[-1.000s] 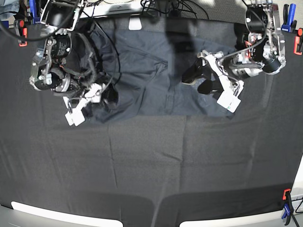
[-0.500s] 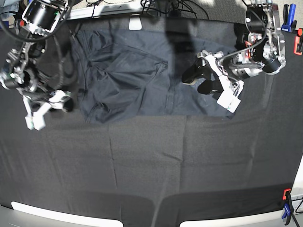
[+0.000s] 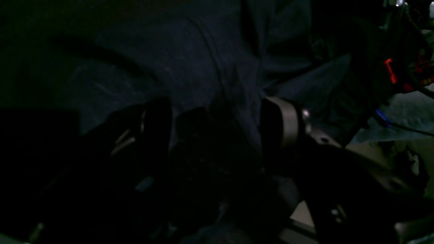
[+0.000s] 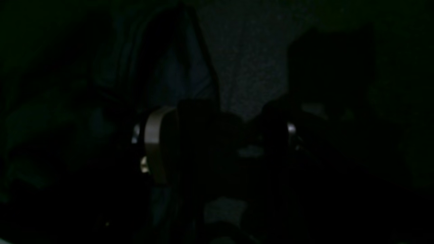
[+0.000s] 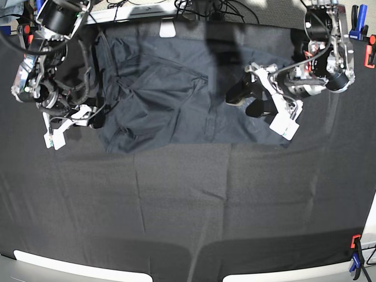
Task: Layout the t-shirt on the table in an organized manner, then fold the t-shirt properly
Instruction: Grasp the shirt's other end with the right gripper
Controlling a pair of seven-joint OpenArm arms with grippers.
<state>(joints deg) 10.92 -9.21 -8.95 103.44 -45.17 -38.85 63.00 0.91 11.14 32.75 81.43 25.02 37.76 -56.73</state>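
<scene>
- Base view: the wide table draped in matte black cloth fills the frame.
- The dark slate-grey, thin-fabric t-shirt lies rumpled along the table's far edge, its hem toward the table's middle.
- The left gripper, black with white-tagged fingers, sits over the t-shirt's side, jaws apart, fabric below them.
- The right gripper hangs at the t-shirt's opposite edge, jaws apart.
- A red-and-blue clamp grips the table's near corner.
</scene>
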